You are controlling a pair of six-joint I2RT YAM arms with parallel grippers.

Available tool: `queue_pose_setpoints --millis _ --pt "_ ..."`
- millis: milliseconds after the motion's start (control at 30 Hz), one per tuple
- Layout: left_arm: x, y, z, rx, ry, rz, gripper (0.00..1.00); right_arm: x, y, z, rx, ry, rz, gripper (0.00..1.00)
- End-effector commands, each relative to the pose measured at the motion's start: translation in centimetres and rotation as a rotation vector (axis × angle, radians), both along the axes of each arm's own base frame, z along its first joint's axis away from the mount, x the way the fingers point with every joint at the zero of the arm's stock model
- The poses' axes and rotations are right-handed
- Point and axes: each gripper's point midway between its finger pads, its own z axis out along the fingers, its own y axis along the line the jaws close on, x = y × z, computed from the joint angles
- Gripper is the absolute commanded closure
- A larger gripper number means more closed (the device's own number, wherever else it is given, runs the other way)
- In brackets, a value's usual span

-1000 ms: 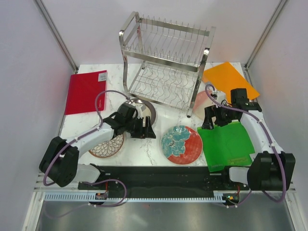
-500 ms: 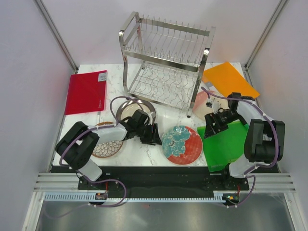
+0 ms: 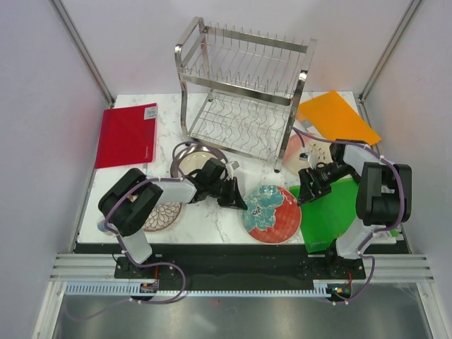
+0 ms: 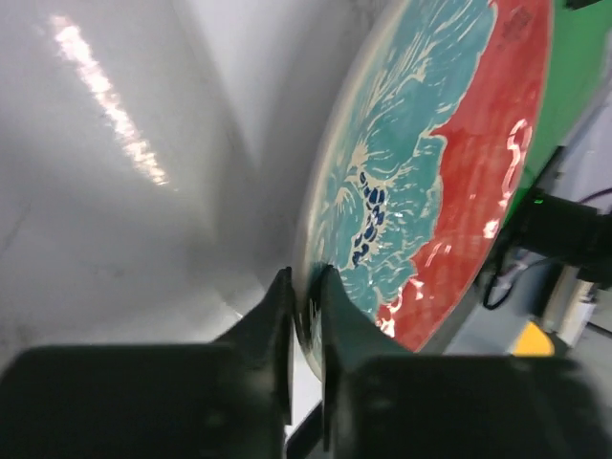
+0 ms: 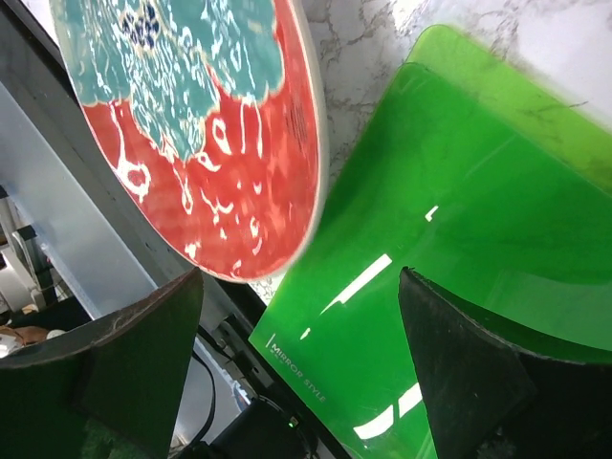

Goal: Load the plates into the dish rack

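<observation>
The red plate with the teal flower (image 3: 272,214) (image 4: 430,153) (image 5: 201,115) lies at the table's front middle, its right rim over the green board. My left gripper (image 3: 238,199) (image 4: 306,292) is shut on its left rim, one finger above and one below. My right gripper (image 3: 308,189) (image 5: 298,287) stands open just right of that plate, over the green board, holding nothing. The silvery plate (image 3: 193,158) sits behind my left arm, the brown patterned plate (image 3: 161,216) under it. The pink-and-cream plate (image 3: 295,148) is partly hidden by the right arm. The dish rack (image 3: 244,92) stands at the back.
A green board (image 3: 342,212) (image 5: 478,210) lies at the front right, an orange board (image 3: 335,116) at the back right, a red board (image 3: 127,134) at the back left. The black rail (image 3: 226,258) runs along the near table edge.
My left gripper slid right to the red plate and closed on its left rim; the plate shifted slightly right. My right gripper came toward the table's front and down to the plate's right side, still open.
</observation>
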Motion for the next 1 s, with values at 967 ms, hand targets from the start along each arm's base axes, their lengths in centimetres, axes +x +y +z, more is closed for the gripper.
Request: queue_pose_setpoints --millis 967 --pt "1.1 -7.3 14.3 -0.611 -0.099 -0.331 0.98 1.5 1.5 1.0 0.161 0.036 0.058 0.19"
